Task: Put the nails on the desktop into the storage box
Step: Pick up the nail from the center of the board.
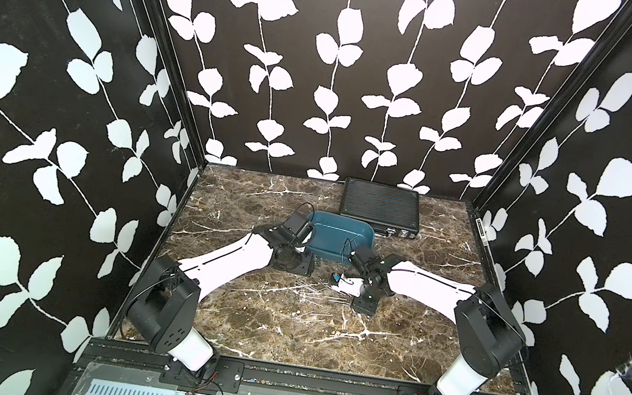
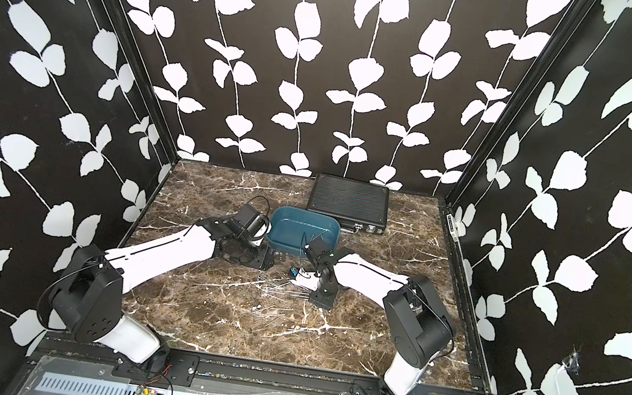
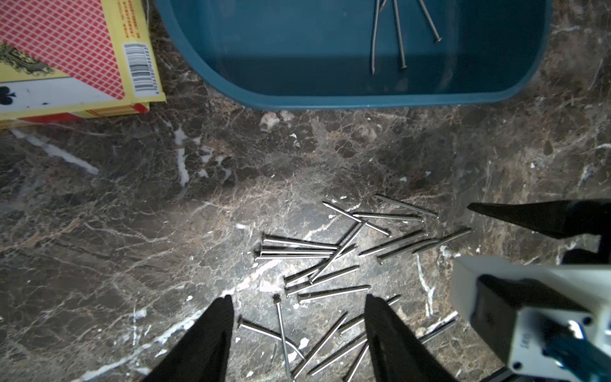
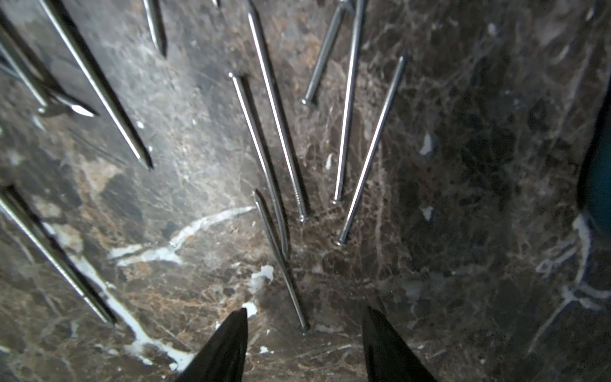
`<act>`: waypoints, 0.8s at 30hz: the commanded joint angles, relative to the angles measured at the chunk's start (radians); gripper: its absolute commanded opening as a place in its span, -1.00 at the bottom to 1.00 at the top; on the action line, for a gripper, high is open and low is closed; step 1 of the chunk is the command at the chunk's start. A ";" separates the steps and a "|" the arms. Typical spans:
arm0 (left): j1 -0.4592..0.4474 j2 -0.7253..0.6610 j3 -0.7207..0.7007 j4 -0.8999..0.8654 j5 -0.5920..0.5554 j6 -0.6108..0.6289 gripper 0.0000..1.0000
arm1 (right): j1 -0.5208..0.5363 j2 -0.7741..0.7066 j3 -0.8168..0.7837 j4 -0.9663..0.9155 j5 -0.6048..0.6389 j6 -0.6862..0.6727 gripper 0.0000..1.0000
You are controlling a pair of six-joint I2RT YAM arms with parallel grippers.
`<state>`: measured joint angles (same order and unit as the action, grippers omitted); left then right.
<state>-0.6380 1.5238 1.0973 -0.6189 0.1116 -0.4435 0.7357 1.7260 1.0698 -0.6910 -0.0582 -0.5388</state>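
Several nails (image 1: 318, 291) lie scattered on the brown marble desktop (image 1: 246, 323), just in front of the teal storage box (image 1: 342, 240). In the left wrist view the storage box (image 3: 297, 66) holds three nails (image 3: 398, 36). My left gripper (image 3: 299, 297) is open, its tips well above the desktop. My right gripper (image 4: 306, 311) is open low over the desktop. One nail (image 4: 281, 261) reaches in between its tips, and other nails (image 4: 347, 132) fan out beyond. One black finger of the right gripper (image 3: 529, 215) shows beside the pile.
A black ribbed case (image 1: 380, 207) stands at the back, behind the storage box. A red and yellow card box (image 3: 66, 56) lies beside the storage box. Both white arms (image 1: 230, 258) (image 1: 428, 285) reach in from the front corners. Patterned walls close three sides.
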 commanded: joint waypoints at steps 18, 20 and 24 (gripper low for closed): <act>0.002 -0.013 0.029 -0.057 -0.021 0.022 0.30 | 0.047 0.113 -0.033 0.009 -0.037 -0.038 -0.43; 0.002 -0.016 0.028 -0.059 -0.021 0.023 0.30 | 0.052 0.126 -0.025 0.006 -0.037 -0.040 -0.51; 0.004 -0.016 0.028 -0.063 -0.019 0.027 0.30 | 0.062 0.148 -0.006 -0.005 -0.034 -0.041 -0.70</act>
<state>-0.6380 1.5238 1.0973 -0.6487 0.1032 -0.4316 0.7773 1.7893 1.0904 -0.7273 -0.0742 -0.5724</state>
